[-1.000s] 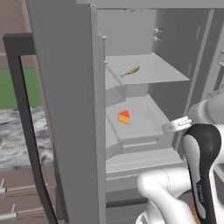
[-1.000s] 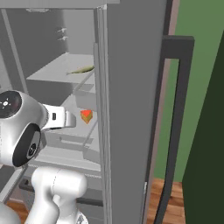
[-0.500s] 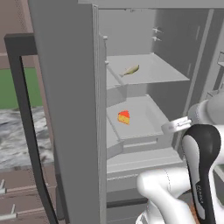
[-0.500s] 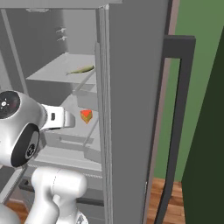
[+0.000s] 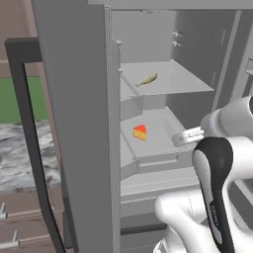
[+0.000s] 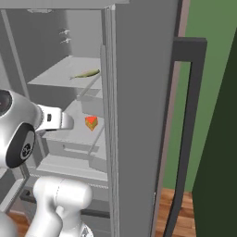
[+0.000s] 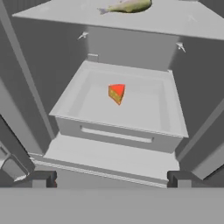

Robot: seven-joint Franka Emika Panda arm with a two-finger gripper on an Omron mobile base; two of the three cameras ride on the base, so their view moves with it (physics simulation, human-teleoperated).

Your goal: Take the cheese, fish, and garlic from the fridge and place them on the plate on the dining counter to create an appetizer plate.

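Note:
The grey fridge [image 5: 74, 123] stands open in front of me. On its upper shelf lies the slender yellowish fish [image 5: 147, 79] [image 6: 85, 74] [image 7: 129, 5]. Below it, the yellow-orange cheese [image 5: 140, 132] [image 6: 91, 122] [image 7: 116, 93] with a red side sits in a shallow grey drawer [image 7: 118, 127]. My gripper [image 7: 111, 181] is open and holds nothing. It hangs outside the drawer's front edge, pointed at the cheese and well short of it. The garlic, the plate and the dining counter are out of view.
The fridge doors stand open on both sides of the arm, each with a long dark bar handle [image 5: 29, 138] [image 6: 190, 120]. A marble counter [image 5: 15, 158] lies beyond the left door. A flat ledge [image 7: 109, 157] runs below the drawer.

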